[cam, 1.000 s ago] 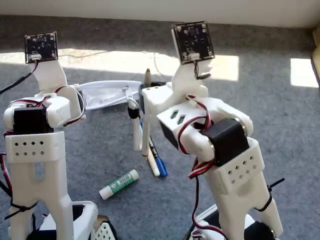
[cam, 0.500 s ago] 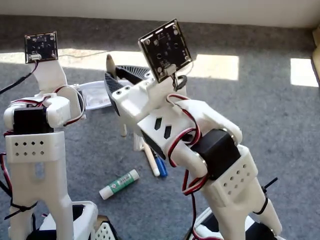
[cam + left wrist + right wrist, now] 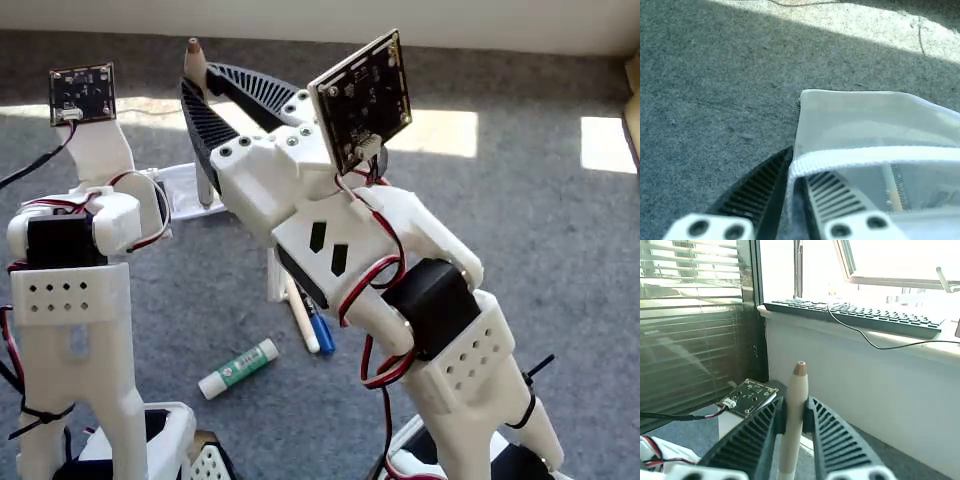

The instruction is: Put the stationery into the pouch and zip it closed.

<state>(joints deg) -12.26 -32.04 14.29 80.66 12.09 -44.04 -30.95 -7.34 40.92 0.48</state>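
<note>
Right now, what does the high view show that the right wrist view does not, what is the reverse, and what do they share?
The high view has a glue stick, a blue pen and a white pen lying side by side, and part of the pouch. The right wrist view has a keyboard and window blinds. Both have the right gripper shut on a pale pen with its brown tip up, and the left arm's camera board.
</note>
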